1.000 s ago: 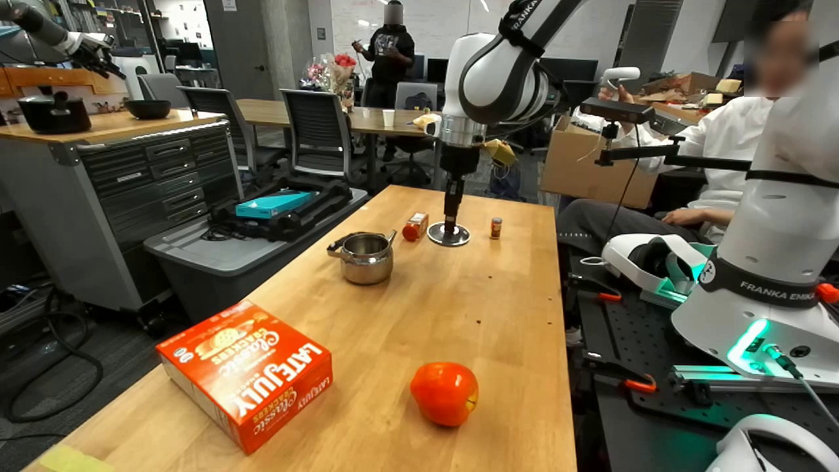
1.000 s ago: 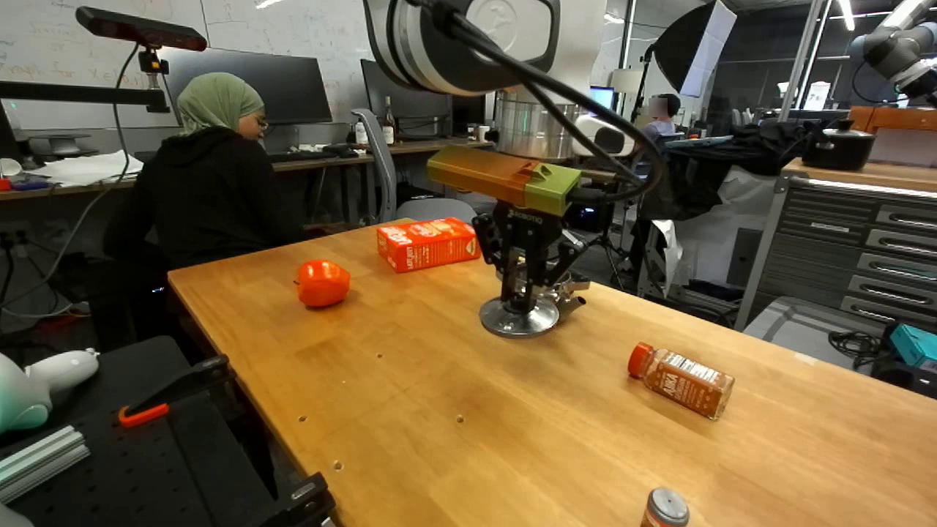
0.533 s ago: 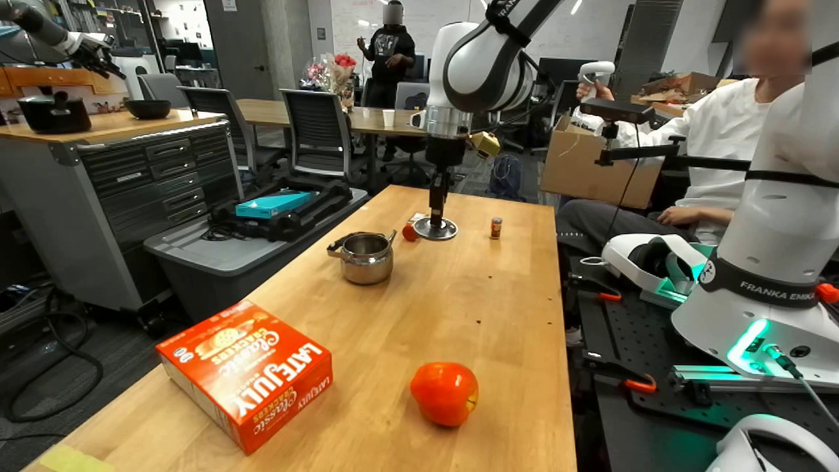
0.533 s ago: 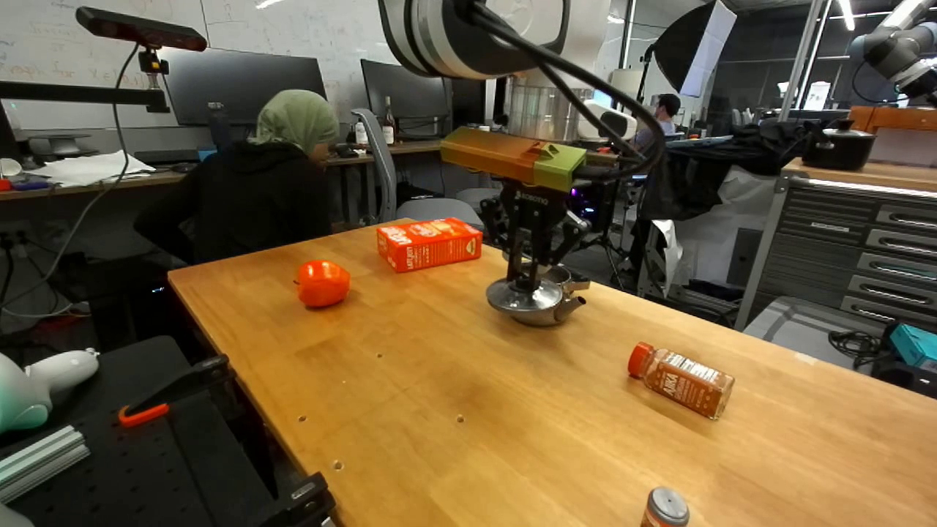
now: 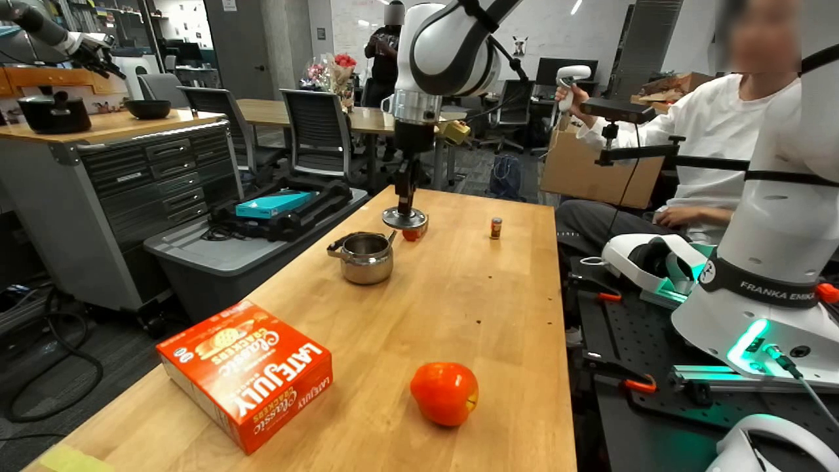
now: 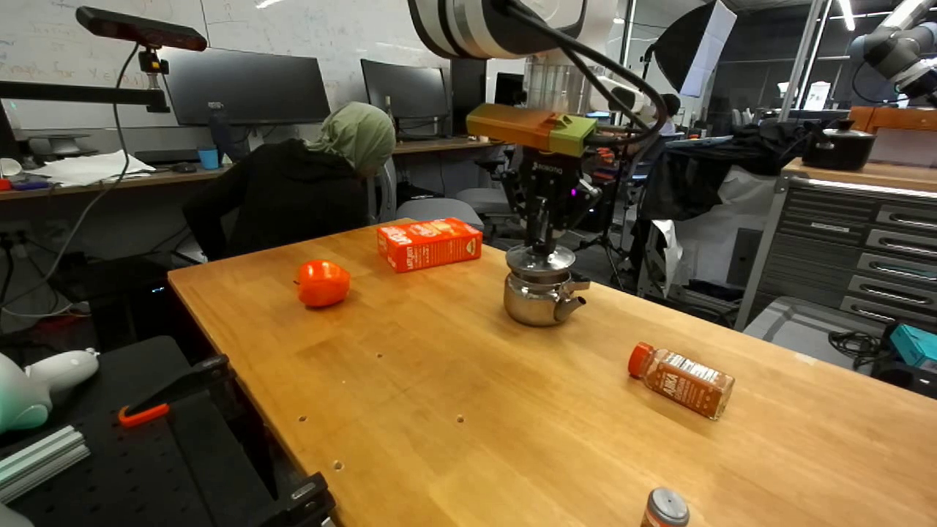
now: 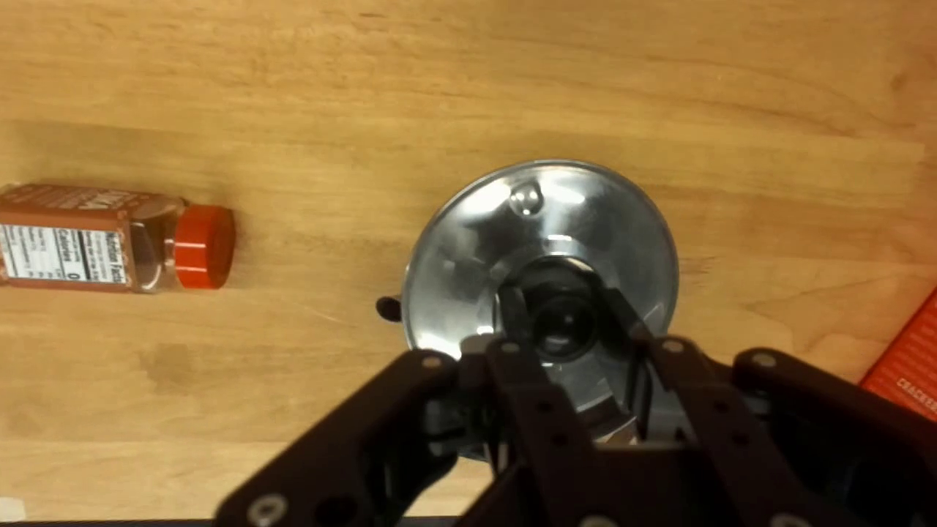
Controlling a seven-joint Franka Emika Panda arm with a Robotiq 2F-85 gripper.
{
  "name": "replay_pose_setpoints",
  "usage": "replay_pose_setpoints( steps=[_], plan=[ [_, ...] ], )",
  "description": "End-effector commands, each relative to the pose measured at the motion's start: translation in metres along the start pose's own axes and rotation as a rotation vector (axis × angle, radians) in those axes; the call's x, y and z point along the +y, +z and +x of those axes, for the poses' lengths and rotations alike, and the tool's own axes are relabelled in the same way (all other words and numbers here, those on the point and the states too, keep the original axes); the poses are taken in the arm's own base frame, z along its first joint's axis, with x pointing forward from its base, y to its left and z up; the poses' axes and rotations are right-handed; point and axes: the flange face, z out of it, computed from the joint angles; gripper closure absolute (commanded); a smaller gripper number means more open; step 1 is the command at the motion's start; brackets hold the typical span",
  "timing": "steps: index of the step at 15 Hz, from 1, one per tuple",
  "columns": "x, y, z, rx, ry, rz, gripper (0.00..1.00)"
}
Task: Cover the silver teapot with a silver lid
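Our end effector (image 7: 565,306) is clamped on the dark knob (image 7: 565,329) of the silver lid (image 7: 468,252), and we hold that lid roughly level, clear of the table (image 7: 219,132). Grasp and lift are therefore done. Next below comes the silver teapot (image 6: 538,301), upright; in the wrist view the lid hides most of it, and only a dark tip, which we take for the spout (image 7: 388,309), pokes out. In an exterior view the lid lines up with the teapot, but in an exterior view the mouth (image 5: 366,244) shows bare, with the lid higher and off toward the spout side. So we judge the covering itself not yet done. Left for us, as we see it: a short shift to centre the lid over the mouth, lowering until it seats there, letting go of the knob, and backing away. Farther out, a red-capped bottle (image 7: 95,245) lies on its side, past the spout. On the opposite side the cracker box (image 6: 428,245) lies flat, and the orange-red ball (image 6: 323,284) sits well apart. Beyond the table, a person in white (image 5: 711,141) holds up a pale controller (image 5: 573,73).
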Motion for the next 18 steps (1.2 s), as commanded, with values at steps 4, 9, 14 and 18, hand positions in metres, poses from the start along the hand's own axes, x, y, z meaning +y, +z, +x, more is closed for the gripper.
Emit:
replay_pose_setpoints(
  steps=[4,9,14,18],
  plan=[
    [-0.003,0.028,0.049,-0.002,0.043,0.022,0.9],
    [-0.008,0.045,0.071,0.006,0.034,0.039,0.9],
    [-0.021,0.05,0.083,0.009,0.01,0.058,0.9],
    [-0.017,0.052,0.086,-0.002,0.014,0.068,0.9]
  ],
)
